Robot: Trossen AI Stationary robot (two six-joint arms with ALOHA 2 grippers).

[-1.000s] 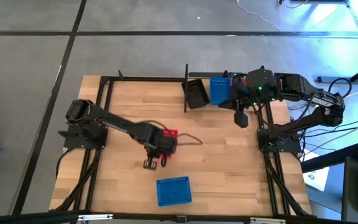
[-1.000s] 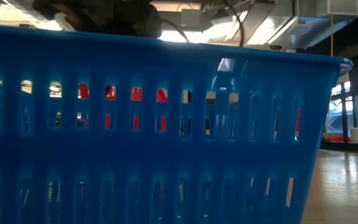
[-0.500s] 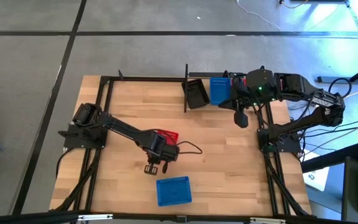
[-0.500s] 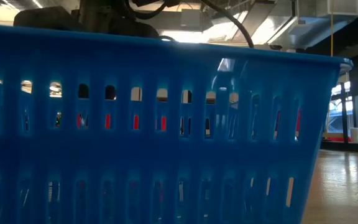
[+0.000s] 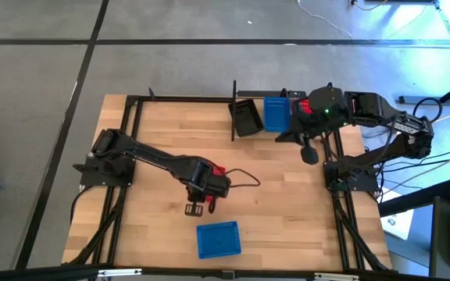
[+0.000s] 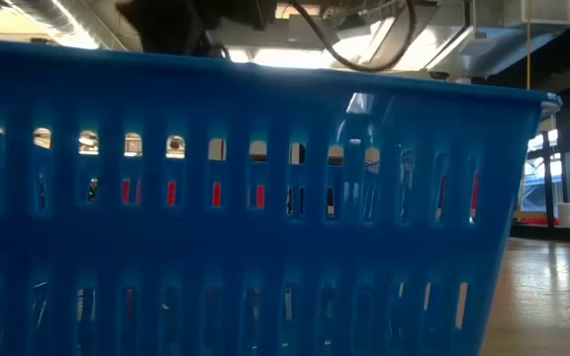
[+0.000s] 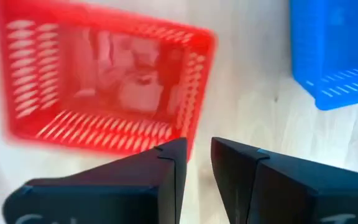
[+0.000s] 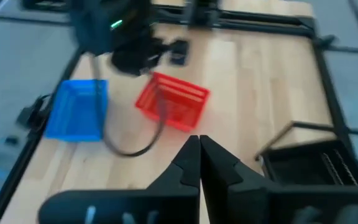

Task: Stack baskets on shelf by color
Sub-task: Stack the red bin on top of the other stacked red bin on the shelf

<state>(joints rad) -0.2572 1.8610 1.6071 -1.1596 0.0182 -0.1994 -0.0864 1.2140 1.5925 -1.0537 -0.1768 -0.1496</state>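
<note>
Left gripper (image 5: 198,208) above a red perforated plastic basket (image 7: 101,84), mid-tabletop (image 5: 280,203).
Its jaws stand slightly apart, holding nothing. A blue perforated basket (image 5: 218,239) sits near the front edge. The right gripper (image 5: 309,153), jaws together, hangs beside the black-framed shelf (image 5: 233,109) holding black (image 5: 248,119) and blue baskets (image 5: 276,113).

We see bare tabletop (image 5: 280,211) open between the left arm (image 5: 155,160) and the right side. A blue basket (image 5: 218,239) sits near the front edge, just beyond the left gripper (image 5: 194,208), with a red basket (image 7: 104,81) beneath that arm. The shelf (image 5: 234,109) blocks the back right.
</note>
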